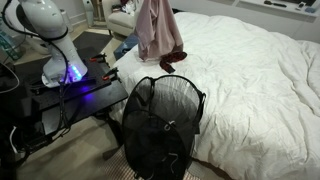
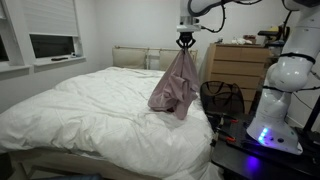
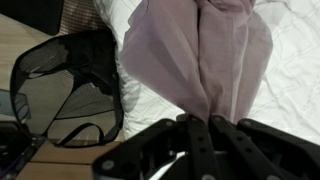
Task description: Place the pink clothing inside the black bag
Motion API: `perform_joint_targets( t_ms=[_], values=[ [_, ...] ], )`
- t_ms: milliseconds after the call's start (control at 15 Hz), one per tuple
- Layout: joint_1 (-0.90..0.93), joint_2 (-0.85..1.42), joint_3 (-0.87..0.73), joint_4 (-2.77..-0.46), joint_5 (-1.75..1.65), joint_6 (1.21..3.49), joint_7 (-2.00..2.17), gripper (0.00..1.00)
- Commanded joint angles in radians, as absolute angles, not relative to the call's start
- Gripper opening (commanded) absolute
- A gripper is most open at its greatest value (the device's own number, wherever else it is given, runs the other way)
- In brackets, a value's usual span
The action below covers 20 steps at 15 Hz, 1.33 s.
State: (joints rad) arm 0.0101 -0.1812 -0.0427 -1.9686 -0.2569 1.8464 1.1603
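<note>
The pink clothing (image 2: 175, 88) hangs from my gripper (image 2: 185, 43), lifted high above the white bed; its lower end is still near the sheet. It also shows in an exterior view (image 1: 157, 30) and fills the wrist view (image 3: 200, 55). My gripper (image 3: 197, 122) is shut on the top of the pink clothing. The black bag (image 1: 163, 125), an open mesh hamper, stands on the floor beside the bed. It shows in an exterior view (image 2: 221, 98) to the right of the clothing and in the wrist view (image 3: 65, 90) to the left of it.
The white bed (image 1: 250, 80) fills most of the scene. The robot base (image 1: 60, 55) sits on a black table (image 1: 80, 100) next to the bag. A wooden dresser (image 2: 240, 65) stands behind the bag. A dark item (image 1: 172, 58) lies on the bed.
</note>
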Motion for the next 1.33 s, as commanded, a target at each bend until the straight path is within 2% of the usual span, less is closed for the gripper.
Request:
perform_joint_targets(
  t_ms=[0, 600, 1267],
  values=[
    [-0.06, -0.274, -0.025, -1.951, -0.279, 1.77, 1.269, 0.01],
    [-0.237, -0.384, -0.096, -1.902, -0.247, 1.659, 1.437, 0.01],
    [-0.422, -0.414, -0.247, -1.924, -0.259, 1.713, 1.647, 0.01]
  ],
)
